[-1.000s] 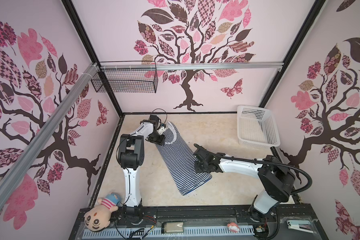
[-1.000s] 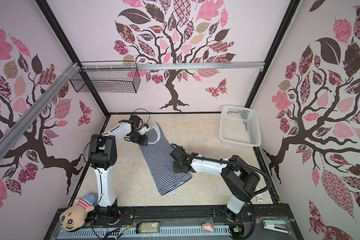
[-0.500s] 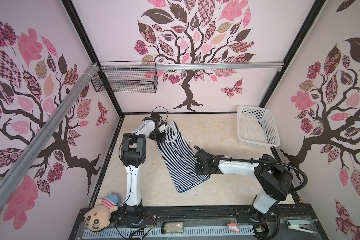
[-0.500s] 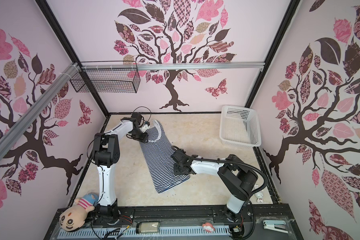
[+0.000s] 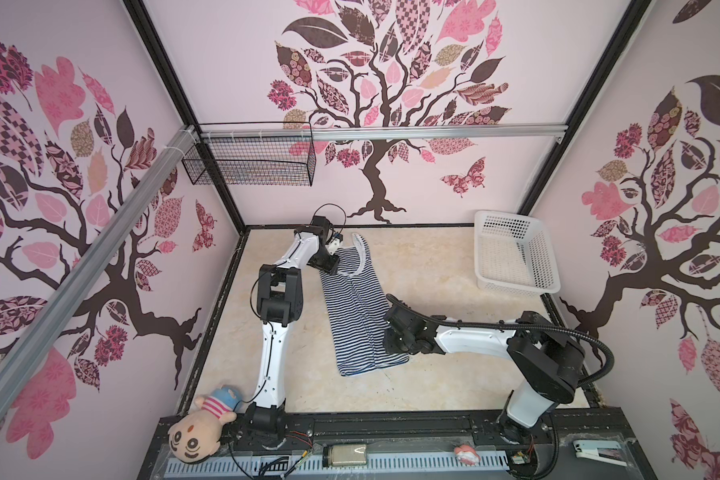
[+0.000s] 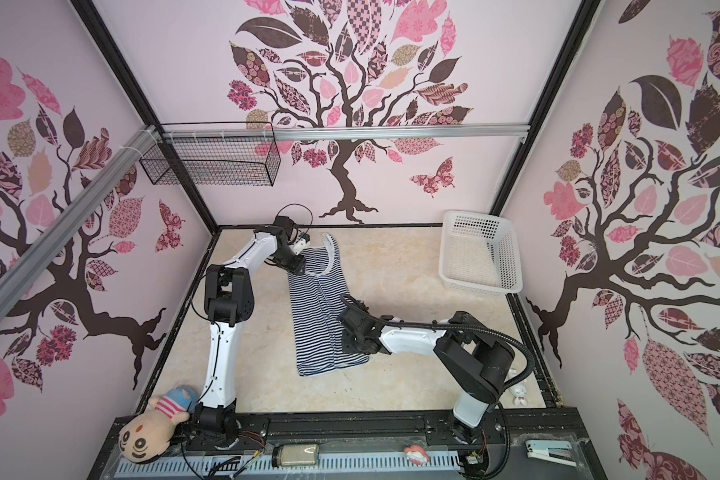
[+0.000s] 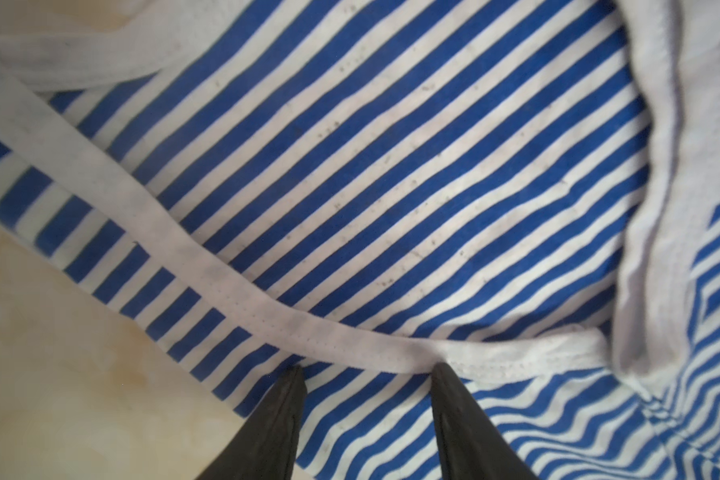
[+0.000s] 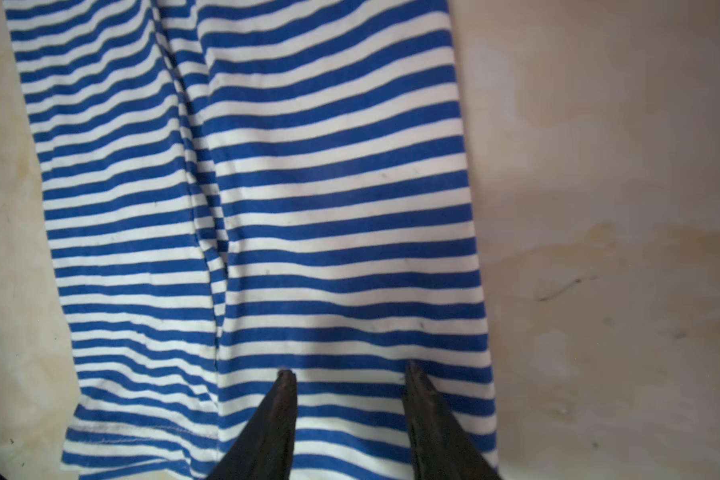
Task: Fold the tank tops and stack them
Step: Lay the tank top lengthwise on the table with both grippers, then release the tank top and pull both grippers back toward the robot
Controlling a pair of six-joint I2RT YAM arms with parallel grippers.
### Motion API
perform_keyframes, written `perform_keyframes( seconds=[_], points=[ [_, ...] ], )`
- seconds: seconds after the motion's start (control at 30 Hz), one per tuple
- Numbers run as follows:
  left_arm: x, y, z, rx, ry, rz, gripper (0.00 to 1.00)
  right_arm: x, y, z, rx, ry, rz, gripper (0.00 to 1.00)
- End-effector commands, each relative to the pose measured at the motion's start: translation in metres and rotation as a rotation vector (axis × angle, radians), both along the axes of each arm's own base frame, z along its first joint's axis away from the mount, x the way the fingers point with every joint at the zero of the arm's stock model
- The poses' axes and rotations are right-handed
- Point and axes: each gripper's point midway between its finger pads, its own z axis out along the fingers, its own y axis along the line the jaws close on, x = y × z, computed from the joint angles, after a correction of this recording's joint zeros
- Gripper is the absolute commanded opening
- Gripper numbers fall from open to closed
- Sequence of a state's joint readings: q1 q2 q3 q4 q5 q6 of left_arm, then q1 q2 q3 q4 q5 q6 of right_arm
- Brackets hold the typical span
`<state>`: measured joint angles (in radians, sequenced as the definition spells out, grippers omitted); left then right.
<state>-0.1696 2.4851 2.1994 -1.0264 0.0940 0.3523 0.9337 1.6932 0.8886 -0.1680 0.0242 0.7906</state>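
Surface: pale beige, marble-patterned tabletop [image 5: 433, 266] [image 6: 391, 266] [image 7: 38, 332] [image 8: 599, 208], enclosed by a black frame and pink walls.
Left of centre: soft navy-and-white striped tank top [image 5: 356, 316] [image 6: 321, 316] [image 7: 391, 166] [image 8: 308, 208], lying flat in a long narrow strip. Its white-edged neck points to the far wall, its hem to the near edge, slightly on a diagonal. A lengthwise crease runs down it.
Far right corner: white perforated plastic basket [image 5: 516, 286] [image 6: 481, 286], rectangular, standing upright, well apart from the tank top.
Near right edge: small white toy figure [image 6: 518, 392], seen in a top view only.
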Motion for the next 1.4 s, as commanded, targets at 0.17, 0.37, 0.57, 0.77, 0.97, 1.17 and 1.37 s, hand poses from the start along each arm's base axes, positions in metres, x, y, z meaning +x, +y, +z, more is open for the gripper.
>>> perform_keyframes(
  seconds=[0.17,0.37,0.57,0.77,0.97,1.17,1.37],
  points=[
    [0.013,-0.028,-0.008,0.027,-0.028,-0.090,0.54,-0.021,0.005,-0.016,-0.040,0.083,-0.081,0.45],
    [0.021,-0.041,-0.005,0.010,-0.053,-0.104,0.55,-0.017,0.006,-0.012,-0.038,0.066,-0.119,0.45],
    [0.025,-0.044,0.002,0.003,-0.074,-0.102,0.55,-0.017,0.014,-0.005,-0.003,0.073,-0.107,0.46],
    [0.019,-0.041,0.054,-0.075,-0.121,-0.060,0.55,-0.009,0.019,0.028,0.037,-0.006,-0.069,0.49],
    [-0.003,-0.032,0.137,-0.226,-0.187,0.011,0.55,0.002,0.021,0.079,0.086,-0.116,-0.042,0.53],
    [-0.074,-0.014,0.158,-0.355,-0.067,0.066,0.55,0.006,-0.012,0.087,0.048,-0.109,-0.054,0.60],
    [-0.178,0.004,0.136,-0.435,0.043,0.110,0.56,-0.003,-0.042,0.089,0.171,-0.057,-0.065,0.68]
  ],
)
